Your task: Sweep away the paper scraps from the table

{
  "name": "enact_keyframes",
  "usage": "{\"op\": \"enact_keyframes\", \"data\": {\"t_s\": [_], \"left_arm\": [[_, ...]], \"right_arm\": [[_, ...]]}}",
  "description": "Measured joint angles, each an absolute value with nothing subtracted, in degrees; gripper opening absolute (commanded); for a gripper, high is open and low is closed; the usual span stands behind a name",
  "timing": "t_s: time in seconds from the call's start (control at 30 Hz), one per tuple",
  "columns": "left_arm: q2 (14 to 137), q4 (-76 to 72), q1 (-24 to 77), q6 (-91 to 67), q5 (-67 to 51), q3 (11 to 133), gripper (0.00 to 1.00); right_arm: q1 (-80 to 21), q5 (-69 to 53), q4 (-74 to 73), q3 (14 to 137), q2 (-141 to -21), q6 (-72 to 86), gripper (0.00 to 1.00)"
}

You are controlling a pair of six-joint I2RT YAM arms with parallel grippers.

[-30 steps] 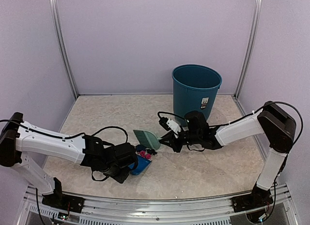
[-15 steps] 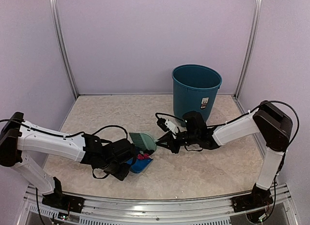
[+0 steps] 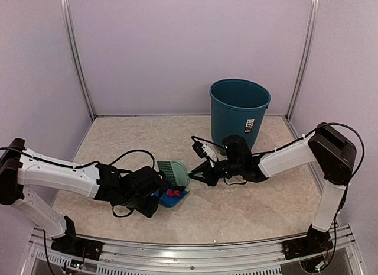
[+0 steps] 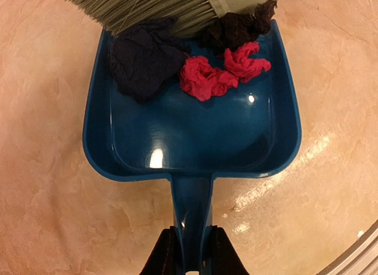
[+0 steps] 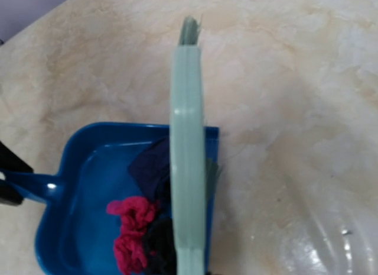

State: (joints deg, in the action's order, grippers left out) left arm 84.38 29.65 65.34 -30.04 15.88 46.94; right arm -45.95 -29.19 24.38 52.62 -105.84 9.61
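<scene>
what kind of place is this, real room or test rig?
Probably a lab robot cell, not a home: plain lilac walls framed by metal rails, and a beige table carrying a teal bin.

Green brush runs down ctr, edge-on, across blue dustpan mouth. Pink + dark paper scraps sit inside pan, touching brush.

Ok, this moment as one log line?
left gripper: shut on dustpan handle | right gripper: shut on brush | paper scraps: inside dustpan, at brush bristles

The brush has slid left, pressing paper scraps into the dustpan.
</scene>
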Motion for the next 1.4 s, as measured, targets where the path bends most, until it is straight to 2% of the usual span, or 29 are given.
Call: {"op": "enact_keyframes", "data": {"t_s": [0.6,1.07,1.4], "left_arm": [[83.29,18.37,70.74,-28.82,23.57,43.55,0.00],[74.43,7.70,72.79,-24.99,28.84,38.70,0.00],[71.31,3.51,73.12,-22.81,30.44,37.50,0.00]], "right_arm": [[-45.98,-28.62,23.99,48.23,-97.84,13.67,0.00],[-46.33,-26.48,23.27,45.08,-87.18,15.18,0.00],[-47.22,-20.05,17.08,45.34,-78.17,13.89,0.00]]}}
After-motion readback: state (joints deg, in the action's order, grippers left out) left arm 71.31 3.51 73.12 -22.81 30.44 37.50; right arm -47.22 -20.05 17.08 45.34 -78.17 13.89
